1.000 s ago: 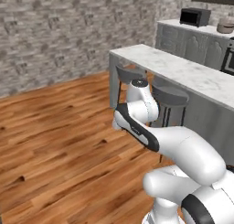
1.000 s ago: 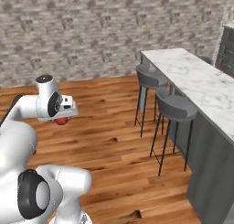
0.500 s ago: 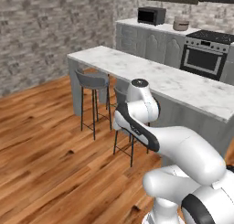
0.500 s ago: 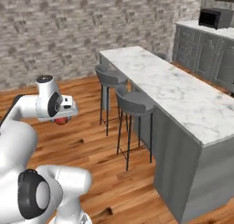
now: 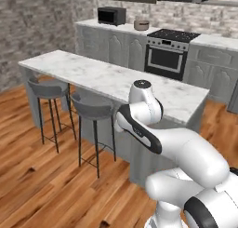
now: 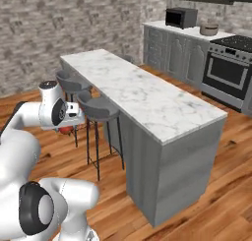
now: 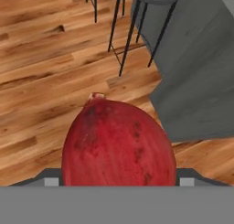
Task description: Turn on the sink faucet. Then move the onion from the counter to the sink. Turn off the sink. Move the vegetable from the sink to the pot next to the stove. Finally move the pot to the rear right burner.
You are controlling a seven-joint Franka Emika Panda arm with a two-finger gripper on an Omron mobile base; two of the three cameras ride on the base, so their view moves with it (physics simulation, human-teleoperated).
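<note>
Hand view: tool [image 7: 118, 184] clamps the onion [image 7: 119, 145] above open wood floor [image 7: 41, 86].

Onion [image 7: 118, 143] held in the tool, above wooden floor.
Round, dark red skin with darker blotches; small pale tip at top. Pot [image 5: 141, 24] sits on the rear tabletop beside the stove.

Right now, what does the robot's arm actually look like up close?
The arm is made of fat, rounded, glossy white sections, like smooth shells. Dark grey bands and round dark caps mark the joints. No loose cables show. The hand at its end is a small, boxy white block.
</note>
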